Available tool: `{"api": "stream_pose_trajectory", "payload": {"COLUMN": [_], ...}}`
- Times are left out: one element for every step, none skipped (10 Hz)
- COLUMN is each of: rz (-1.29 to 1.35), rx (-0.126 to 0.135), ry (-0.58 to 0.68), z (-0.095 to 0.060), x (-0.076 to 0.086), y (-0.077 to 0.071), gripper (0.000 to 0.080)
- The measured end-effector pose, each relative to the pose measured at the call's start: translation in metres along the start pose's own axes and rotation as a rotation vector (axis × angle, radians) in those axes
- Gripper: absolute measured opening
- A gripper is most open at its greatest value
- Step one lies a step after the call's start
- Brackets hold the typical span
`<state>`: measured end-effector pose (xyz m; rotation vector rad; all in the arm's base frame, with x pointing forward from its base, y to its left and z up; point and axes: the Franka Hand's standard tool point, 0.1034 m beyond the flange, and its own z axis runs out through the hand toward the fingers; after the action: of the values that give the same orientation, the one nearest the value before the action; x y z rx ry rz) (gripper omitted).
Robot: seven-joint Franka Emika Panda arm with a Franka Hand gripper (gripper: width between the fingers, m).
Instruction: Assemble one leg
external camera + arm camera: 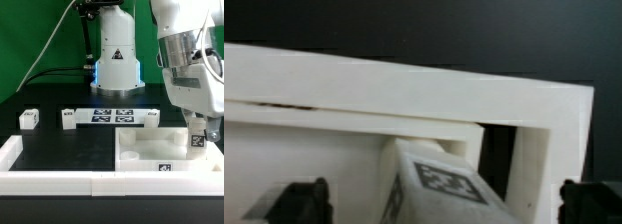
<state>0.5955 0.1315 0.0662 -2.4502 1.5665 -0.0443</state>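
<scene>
Claw (199, 137) open around leg (445, 184) at panel (140, 150) corner, close to tray wall (100, 181)

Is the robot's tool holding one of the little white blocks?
No, in the wrist view a tagged leg sits ungripped between the tool's two fingers, over the big white panel.

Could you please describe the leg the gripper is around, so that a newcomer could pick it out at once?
Find the big white panel at the exterior view's right. At its near right corner, under the gripper, stands the leg; unlike the loose legs on the black table, it sits between the fingers.
</scene>
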Motion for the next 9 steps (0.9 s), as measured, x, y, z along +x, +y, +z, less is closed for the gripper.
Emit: {"api": "stream_pose_trajectory", "payload": {"rz": [-0.142, -0.280, -0.398, -0.488, -0.628, -0.730, -0.831, -0.942, -0.941], "rx": [-0.008, -0.018, -0.023, -0.026, -0.033, -0.037, -0.043, -0.048, -0.048], "ry": [-0.003, -0.005, -0.004, -0.002, -0.001, 0.002, 0.005, 0.008, 0.008], "z": [0.0003, 0.0013, 0.0020, 0.0023, 0.0021, 0.0018, 0.0015, 0.0014, 0.0017], "x": [0.0005, 0.0010, 0.0010, 0.0008, 0.0006, 0.0002, 0.0000, 0.0006, 0.0006], "y": [-0.0015, -0.0017, -0.0025, -0.0030, -0.0032, -0.0041, -0.0045, -0.0048, -0.0046], "gripper": [0.0649, 0.0649, 0.0649, 0.0649, 0.0649, 0.0649, 0.0649, 0.0649, 0.0649]}}
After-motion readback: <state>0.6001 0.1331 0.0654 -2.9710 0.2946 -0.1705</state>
